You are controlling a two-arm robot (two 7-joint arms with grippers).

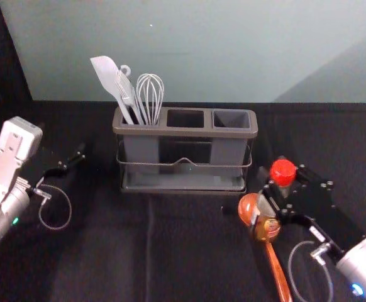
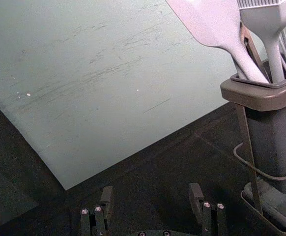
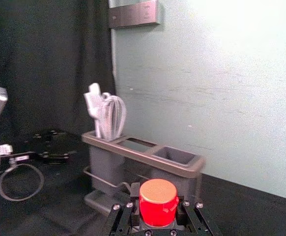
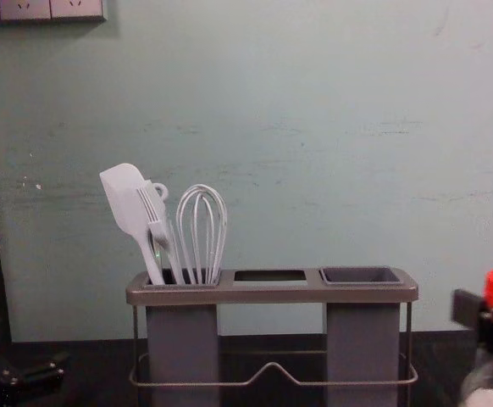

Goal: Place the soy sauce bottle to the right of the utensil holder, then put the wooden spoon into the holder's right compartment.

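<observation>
From where I stand, the robot's right gripper has the soy sauce bottle by its upper part, its fingers closed in on either side just under the red cap. It holds the bottle roughly upright, out in front of the utensil holder and off toward its right end, apart from the rack. Whether the base touches the black cloth, I can't tell.

The wooden spoon lies on the cloth right by the bottle, its bowl pointing toward the holder and its handle running back toward the robot. The bottle partly covers it in the head view, so I can't make out whether the two touch.

Over on the other side, the left gripper hangs idle to the left of the holder, its fingers spread well apart around nothing.

The holder's left compartment is the busy one: a pale spatula, a brush and a whisk all stand in it, heads up, the spatula leaning out to the left. The right compartment has its mouth open. Behind it all rises a pale green-grey wall.
</observation>
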